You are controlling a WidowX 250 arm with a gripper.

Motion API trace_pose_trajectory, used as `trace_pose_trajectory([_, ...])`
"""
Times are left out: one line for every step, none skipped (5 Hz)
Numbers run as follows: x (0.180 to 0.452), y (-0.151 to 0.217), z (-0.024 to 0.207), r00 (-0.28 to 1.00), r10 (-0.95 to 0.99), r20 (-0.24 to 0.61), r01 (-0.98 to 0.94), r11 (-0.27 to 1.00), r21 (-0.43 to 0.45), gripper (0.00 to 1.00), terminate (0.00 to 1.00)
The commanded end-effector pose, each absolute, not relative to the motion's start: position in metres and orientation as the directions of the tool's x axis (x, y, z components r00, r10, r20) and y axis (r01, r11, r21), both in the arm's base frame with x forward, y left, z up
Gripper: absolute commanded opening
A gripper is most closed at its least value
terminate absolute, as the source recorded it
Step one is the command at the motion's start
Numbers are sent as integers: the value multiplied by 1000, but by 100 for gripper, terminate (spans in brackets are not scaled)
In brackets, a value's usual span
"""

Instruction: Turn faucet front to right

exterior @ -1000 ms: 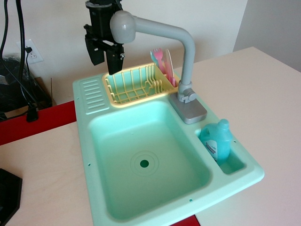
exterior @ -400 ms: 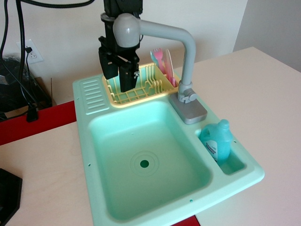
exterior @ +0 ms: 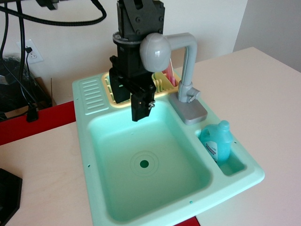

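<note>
The grey faucet (exterior: 189,66) stands upright on its rectangular base (exterior: 189,111) at the back right rim of the sink. Its arm points toward the front left and ends in a round head (exterior: 155,51) over the basin's back edge. My black gripper (exterior: 128,107) hangs just left of and below the head, with its body pressed against or right behind the head. Its two fingers (exterior: 140,104) point down, stand apart and hold nothing.
The mint green toy sink (exterior: 94,155) sits on a pale table. A yellow dish rack (exterior: 162,82) with pink utensils is at the back, partly hidden by the gripper. A blue soap bottle (exterior: 217,141) stands in the right side pocket. Cables and an outlet (exterior: 32,52) are back left.
My gripper has moved right and forward, from over the dish rack to over the basin's back edge. The faucet's head and arm have swung with it, from pointing left toward the front.
</note>
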State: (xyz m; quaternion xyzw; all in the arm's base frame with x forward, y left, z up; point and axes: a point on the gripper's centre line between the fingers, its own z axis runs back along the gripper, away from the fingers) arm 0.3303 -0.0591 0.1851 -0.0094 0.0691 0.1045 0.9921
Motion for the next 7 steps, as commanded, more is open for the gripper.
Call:
trace_pose_trajectory([319,-143,209,996,32,-78,-36,998,-51,100,0])
trace_pose_trajectory([308,-133,214,994,74,-75,-78,996,-51,100,0])
trace_pose_trajectory([282,-87,217,966,249,-62,-252,967,-29,100,0])
trace_pose_trajectory([261,-39,208,935,347,-70,-346,938,28,100,0])
trace_pose_trajectory([239,10,203,908,411,-80,-407,911,58,100,0])
trace_pose_trajectory([222,37,208,894,442,-69,-438,896,70,100,0])
trace_pose_trajectory([201,41,214,887,457,-62,-452,889,74,100,0])
